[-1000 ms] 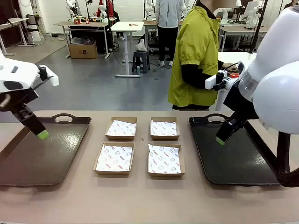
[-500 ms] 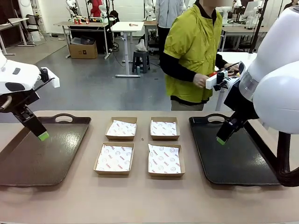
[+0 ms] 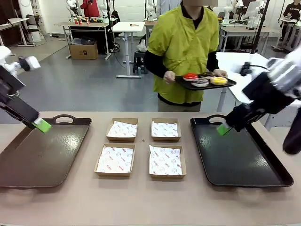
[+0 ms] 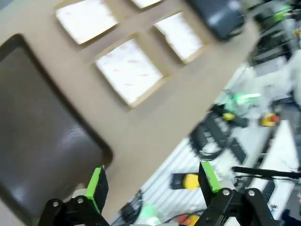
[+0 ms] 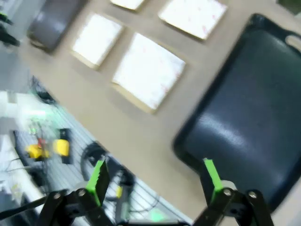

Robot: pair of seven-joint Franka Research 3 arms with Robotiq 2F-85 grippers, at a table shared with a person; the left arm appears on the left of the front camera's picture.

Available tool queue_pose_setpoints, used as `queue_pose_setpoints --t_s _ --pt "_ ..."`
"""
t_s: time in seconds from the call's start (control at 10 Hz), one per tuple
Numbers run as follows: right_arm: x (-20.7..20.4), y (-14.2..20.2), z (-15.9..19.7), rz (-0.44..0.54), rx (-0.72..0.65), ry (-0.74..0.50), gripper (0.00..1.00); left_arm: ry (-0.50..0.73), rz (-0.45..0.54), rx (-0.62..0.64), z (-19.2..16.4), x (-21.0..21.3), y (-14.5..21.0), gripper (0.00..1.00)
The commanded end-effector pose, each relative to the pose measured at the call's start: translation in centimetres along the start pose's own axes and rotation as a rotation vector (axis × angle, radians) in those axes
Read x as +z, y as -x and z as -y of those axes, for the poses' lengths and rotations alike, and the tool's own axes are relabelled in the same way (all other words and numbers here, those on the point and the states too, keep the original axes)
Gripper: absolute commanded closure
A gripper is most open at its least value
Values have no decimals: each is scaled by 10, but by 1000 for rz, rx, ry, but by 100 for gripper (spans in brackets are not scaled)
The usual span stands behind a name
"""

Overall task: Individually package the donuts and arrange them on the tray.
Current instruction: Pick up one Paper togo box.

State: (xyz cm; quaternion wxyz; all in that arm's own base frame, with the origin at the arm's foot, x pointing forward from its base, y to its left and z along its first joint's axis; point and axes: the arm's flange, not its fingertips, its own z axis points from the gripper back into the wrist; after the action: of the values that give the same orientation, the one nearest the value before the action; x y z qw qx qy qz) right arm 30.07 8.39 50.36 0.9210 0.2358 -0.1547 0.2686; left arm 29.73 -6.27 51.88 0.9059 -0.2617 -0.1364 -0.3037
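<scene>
The donuts (image 3: 205, 79) lie on a small dark serving tray (image 3: 229, 84) that a person in a yellow-green jacket holds with both hands beyond the far edge of the table. Among them are a red one (image 3: 190, 76), a yellow one (image 3: 219, 80) and a dark one (image 3: 207, 74). My left gripper (image 3: 41, 125) hangs open over the far left corner of the brown tray (image 3: 33, 162), with nothing between its fingers (image 4: 98, 182). My right gripper (image 3: 224, 128) stands open and empty above the far left part of the black tray (image 3: 244, 162). Both wrist views are blurred; the right wrist view has its own gripper (image 5: 155, 176) over the black tray (image 5: 249, 117).
Several shallow cardboard boxes lined with printed paper sit in a square block mid-table: far left (image 3: 122, 129), far right (image 3: 165, 129), near left (image 3: 115, 160), near right (image 3: 165, 161). Bare tabletop (image 3: 141, 202) runs along the near edge. Other work tables stand in the room behind.
The person has turned to face the table and now holds out the serving tray of donuts. Both arms have tilted their hands away from straight down, and their grippers stay open.
</scene>
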Motion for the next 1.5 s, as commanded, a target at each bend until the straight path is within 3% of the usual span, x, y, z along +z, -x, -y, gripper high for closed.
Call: queue_pose_setpoints --t_s 0.0,0.2,0.4,0.9,1.2,1.3,1.4 --pt "13 39 27 191 -186 -477 0 529 155 229 -19 25 15 0" --pt "20 59 53 251 -260 -637 0 703 229 341 -48 41 33 0" --pt "25 82 80 289 -345 -694 0 712 305 463 -83 52 57 0" --pt "38 144 140 332 -545 -616 0 640 298 622 -143 53 107 0" --pt "39 142 142 346 -549 -596 0 567 292 638 -150 56 114 0" --pt "55 141 164 348 -582 -613 0 557 298 593 -143 58 111 0" --pt "55 141 164 348 -582 -613 0 612 293 662 -149 52 110 0"
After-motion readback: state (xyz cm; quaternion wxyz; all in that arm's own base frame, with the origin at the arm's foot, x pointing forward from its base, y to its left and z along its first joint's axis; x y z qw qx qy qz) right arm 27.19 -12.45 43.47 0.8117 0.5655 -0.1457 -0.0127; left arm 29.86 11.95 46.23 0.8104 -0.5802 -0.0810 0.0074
